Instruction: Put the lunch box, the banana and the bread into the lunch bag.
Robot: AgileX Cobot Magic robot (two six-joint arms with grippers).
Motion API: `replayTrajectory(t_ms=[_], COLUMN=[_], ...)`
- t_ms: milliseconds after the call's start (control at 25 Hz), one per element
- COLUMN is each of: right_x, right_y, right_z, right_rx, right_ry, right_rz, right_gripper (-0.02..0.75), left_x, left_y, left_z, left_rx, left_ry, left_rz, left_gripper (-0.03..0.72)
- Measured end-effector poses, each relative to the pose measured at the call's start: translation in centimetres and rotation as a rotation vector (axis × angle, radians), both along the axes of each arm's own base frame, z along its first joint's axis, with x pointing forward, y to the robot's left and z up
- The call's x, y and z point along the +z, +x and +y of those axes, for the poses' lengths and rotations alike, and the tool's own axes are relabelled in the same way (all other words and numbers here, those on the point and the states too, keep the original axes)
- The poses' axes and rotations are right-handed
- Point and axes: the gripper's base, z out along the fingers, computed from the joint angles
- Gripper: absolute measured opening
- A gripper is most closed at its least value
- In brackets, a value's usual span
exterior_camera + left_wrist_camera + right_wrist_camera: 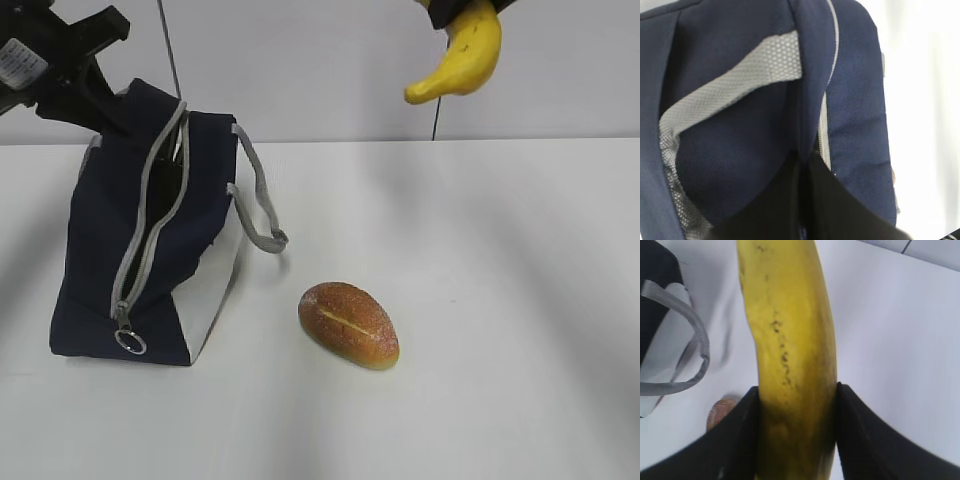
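Note:
The navy lunch bag (150, 250) stands at the left of the table with its grey zipper (150, 215) open along the top. My left gripper (804, 167) is shut, pinching a fold of the bag's fabric at its top rear edge (105, 105). High at the upper right hangs the yellow banana (465, 60), clamped between the black fingers of my right gripper (797, 407). The golden-brown bread (348, 325) lies on the table right of the bag and shows in the right wrist view as the bread (720, 411). The lunch box is out of view.
A grey strap handle (258, 200) droops from the bag's right side toward the bread. The white table (500, 300) runs back to a pale wall. A thin dark cable (170, 45) hangs behind the bag.

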Motion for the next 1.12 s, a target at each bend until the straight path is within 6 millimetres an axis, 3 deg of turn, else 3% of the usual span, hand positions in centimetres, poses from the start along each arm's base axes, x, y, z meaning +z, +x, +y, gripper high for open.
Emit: replayTrajectory(t_ms=[200,360,800,1120], right_x=[0.5,-0.6,-7.5,-13.4], right_y=[-0.9,-1.1,0.4,3.2], right_z=[1.8,4.4,12.6,14.4], right_rx=[0.059,0.129,0.245,0.203], right_ry=[0.118,0.201,0.369,0.408], right_rz=[0.028,0.095,0.292,0.342], right_gripper=[0.314,0.314,0.314,0.314], left_x=[0.0,0.1,0.3,0.3], left_y=[0.0,0.0,0.0,-0.1], left_z=[-0.1,-0.3,-0.5,-0.5], left_rx=[-0.001,-0.002,-0.022,-0.029], left_ry=[-0.009,-0.035,-0.061,-0.063], left_rz=[0.004,0.005,-0.006,-0.004], left_gripper=[-0.002,-0.002,-0.002,-0.002])
